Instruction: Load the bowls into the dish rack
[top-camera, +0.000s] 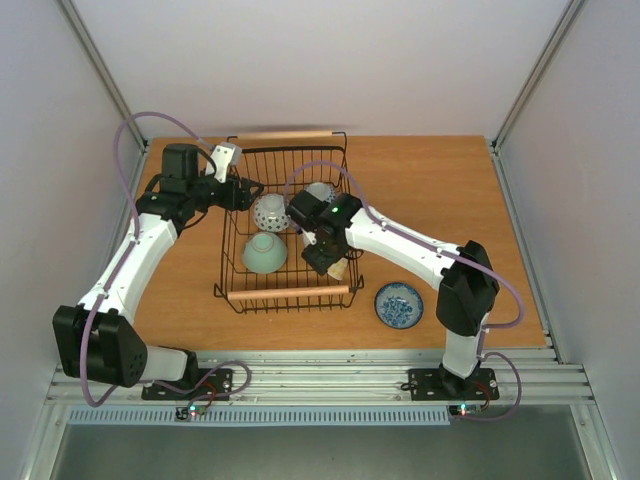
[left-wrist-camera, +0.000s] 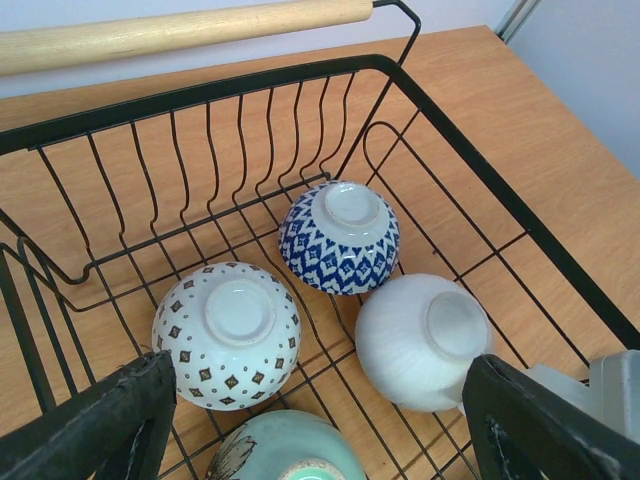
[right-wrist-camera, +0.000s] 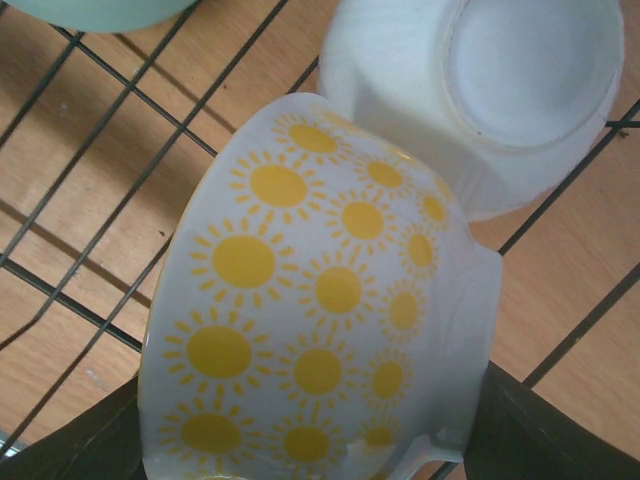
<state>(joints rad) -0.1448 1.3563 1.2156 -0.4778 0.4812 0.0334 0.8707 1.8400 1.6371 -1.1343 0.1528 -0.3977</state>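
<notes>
Two arms are seen from above, both bent toward the dish rack (top-camera: 285, 160) at mid-table (top-camera: 440, 190). The left gripper (top-camera: 245, 193) is found at the rack's left wall; the right gripper (top-camera: 325, 258) is found inside it, near the front right corner. A pale green bowl (top-camera: 264, 252) and a dotted bowl (top-camera: 269, 211) are noted inverted in the rack, left of the right gripper. One blue bowl (top-camera: 399, 304) is recorded upright on the table, outside the rack, near its front right corner. Left wrist view: the fingers (left-wrist-camera: 100, 420) are spread wide, with nothing clasped. Beyond them four inverted bowls are grouped on the wire floor: dotted, blue-and-white bowl (left-wrist-camera: 340, 235), plain white bowl (left-wrist-camera: 425, 340), pale green nearest. A wooden handle (left-wrist-camera: 180, 35) is seen along the far rim. Right wrist view: a sun-patterned bowl (right-wrist-camera: 320, 330) is clamped between the dark fingers (right-wrist-camera: 545, 430), tilted, its upper edge against or just over the plain white bowl; contact cannot be confirmed.
</notes>
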